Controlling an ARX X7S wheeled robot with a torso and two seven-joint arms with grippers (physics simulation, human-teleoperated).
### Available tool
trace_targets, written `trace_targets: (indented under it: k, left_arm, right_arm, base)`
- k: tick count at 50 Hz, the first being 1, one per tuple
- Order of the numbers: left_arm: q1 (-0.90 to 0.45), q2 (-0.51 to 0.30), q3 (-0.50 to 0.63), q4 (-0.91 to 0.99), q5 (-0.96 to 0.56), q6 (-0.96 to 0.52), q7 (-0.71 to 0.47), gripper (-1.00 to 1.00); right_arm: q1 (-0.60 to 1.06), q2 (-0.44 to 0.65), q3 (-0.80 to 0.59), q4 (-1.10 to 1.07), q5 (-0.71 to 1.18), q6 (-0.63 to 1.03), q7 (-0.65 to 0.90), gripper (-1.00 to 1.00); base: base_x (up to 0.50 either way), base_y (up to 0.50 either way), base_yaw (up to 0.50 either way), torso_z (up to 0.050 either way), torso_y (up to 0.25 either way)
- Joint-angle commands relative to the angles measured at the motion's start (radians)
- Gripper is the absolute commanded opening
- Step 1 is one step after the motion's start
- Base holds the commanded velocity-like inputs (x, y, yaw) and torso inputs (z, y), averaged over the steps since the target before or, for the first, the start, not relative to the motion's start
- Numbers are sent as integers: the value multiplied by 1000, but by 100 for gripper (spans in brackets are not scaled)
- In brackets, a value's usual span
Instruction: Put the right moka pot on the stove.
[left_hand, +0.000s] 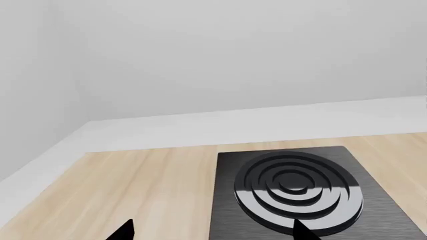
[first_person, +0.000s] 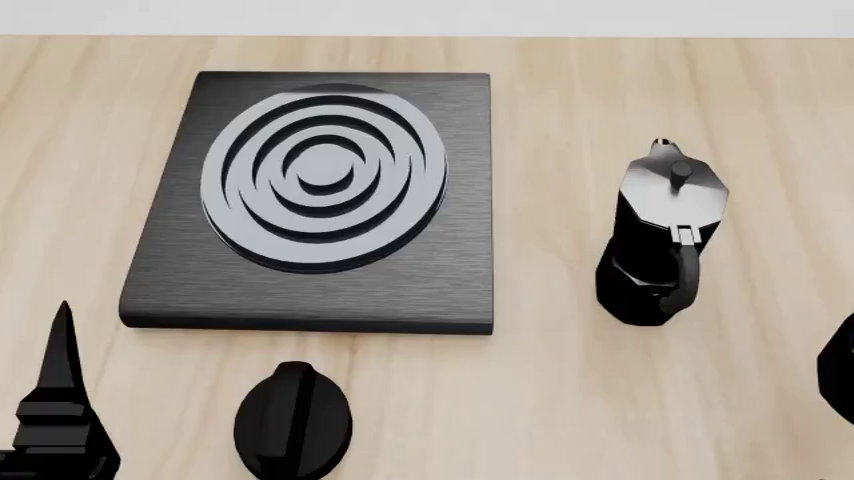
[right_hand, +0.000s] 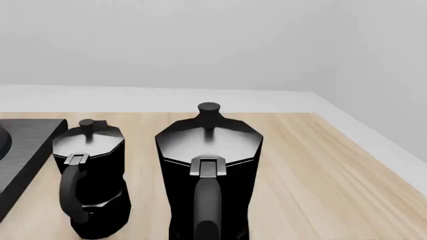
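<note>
The right moka pot (right_hand: 208, 170), glossy black with a knobbed grey-sheened lid, fills the right wrist view close up, its handle facing the camera. Its twin (right_hand: 90, 175) stands to its left, beside the stove's edge (right_hand: 27, 150). The head view shows that twin (first_person: 661, 240) upright to the right of the stove (first_person: 320, 190), a flat black slab with raised grey rings. A black sliver (first_person: 841, 365) at that view's right edge is too cut off to identify. My left gripper (left_hand: 213, 234) is open and holds nothing. It hangs near the stove's (left_hand: 293, 192) front left corner. No right gripper fingers show.
A small round black knob (first_person: 294, 415) lies on the wooden counter (first_person: 561, 400) in front of the stove. My left arm (first_person: 60, 420) stands at the bottom left of the head view. A white wall and ledge (left_hand: 253, 120) run behind the counter.
</note>
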Motion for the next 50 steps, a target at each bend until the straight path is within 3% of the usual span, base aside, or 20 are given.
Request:
trace_targets:
  k: [1,50]
  left_arm:
    - [3,-3,6,-5,4,11,5,100]
    - [-2,-17,11,-9,-14,32,-7,100]
  right_arm:
    - [-96,-7,77,-136,3,1,19,-100]
    - [-116,0,-28,-350,16,20,12,-100]
  base:
    - [0,0,0,0,0]
    - [0,0,0,0,1]
